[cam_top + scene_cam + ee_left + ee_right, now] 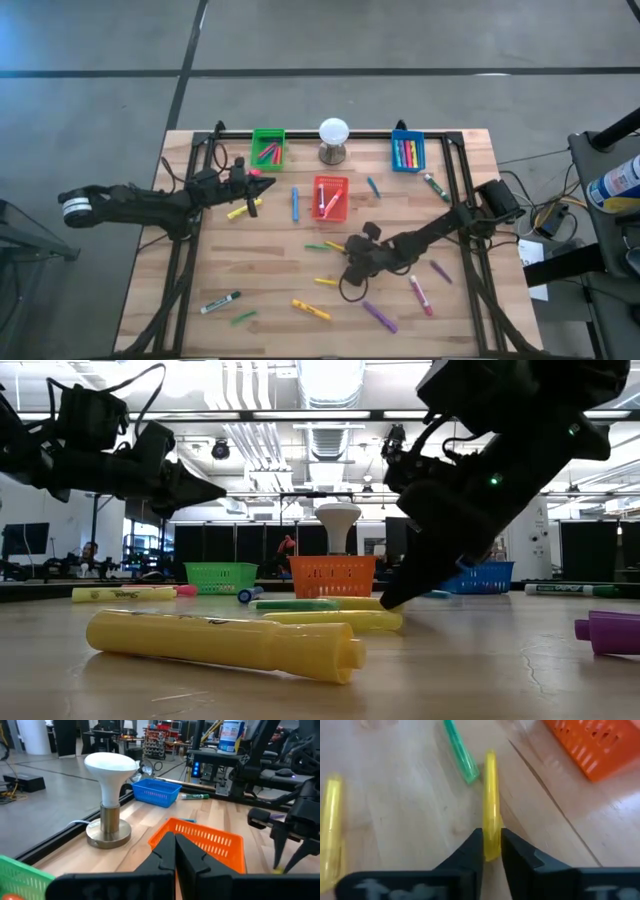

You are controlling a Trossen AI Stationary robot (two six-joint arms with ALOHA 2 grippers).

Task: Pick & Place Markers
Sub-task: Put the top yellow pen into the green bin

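Observation:
Several markers lie scattered on the wooden table (270, 280). A yellow marker (491, 805) lies flat near the table's middle, beside a green one (460, 752). My right gripper (491, 851) (350, 250) slants down at it and is shut on its near end. A second yellow marker (330, 825) lies apart to one side. My left gripper (175, 855) (262, 186) hangs level above the table's far left part, near the green bin (268, 148), shut with nothing in it. My right gripper pinches the yellow marker's near end (492, 840) between its two fingers, one finger on each long side. The fingers slant down from the table's right side, roughly in line with the marker. The marker lies flat on the table.
A red bin (331, 197) stands just beyond the held marker, and a blue bin (407, 151) at the far right. A white ball on a stand (333, 138) sits at the far edge. More markers lie near the front edge, such as a big yellow one (225, 643).

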